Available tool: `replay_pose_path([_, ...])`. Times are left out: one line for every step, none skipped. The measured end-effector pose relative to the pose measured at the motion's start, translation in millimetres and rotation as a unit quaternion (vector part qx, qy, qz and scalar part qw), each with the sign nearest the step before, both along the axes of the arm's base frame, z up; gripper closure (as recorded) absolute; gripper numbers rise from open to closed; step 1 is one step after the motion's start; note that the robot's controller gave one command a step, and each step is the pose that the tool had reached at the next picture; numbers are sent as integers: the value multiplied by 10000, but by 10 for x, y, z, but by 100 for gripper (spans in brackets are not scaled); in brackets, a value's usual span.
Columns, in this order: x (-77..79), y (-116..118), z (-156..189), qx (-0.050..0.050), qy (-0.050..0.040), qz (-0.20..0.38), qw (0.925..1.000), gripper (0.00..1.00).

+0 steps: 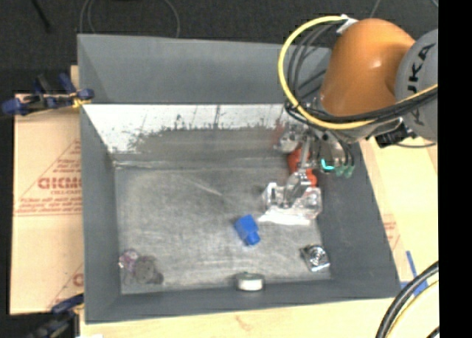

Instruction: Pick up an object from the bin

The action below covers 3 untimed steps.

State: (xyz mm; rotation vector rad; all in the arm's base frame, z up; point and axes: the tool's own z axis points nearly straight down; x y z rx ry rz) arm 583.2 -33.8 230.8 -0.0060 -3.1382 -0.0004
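- The KUKA arm's gripper hangs low in the grey bin, just above and to the right of the blue block, directly over a pale translucent piece.
- The step in hand looks to be the descent and grasp. Nothing is lifted yet, and it cannot be told from this angle whether the claw is open or closed.
- The pale translucent piece lies flat on the bin floor, just right of the blue block and apart from it. It is whitish, glassy and irregular in outline, probably light plastic that may slide or flex.
- The next move would call for a firm closing on that piece, then a straight lift clear of the block.
- A shiny metal piece sits below and right of the block, a white disc directly below it, and a purplish lump far to its left.
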Motion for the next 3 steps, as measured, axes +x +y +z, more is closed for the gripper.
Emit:
replay_pose_path([14, -3, 48, -6, -40, 4, 10000, 100])
replay_pose_path([14, -5, 48, -9, -40, 6, 10000, 0])
replay_pose_path([-128, -389, -1196, 1, -55, 321, 9995, 0])
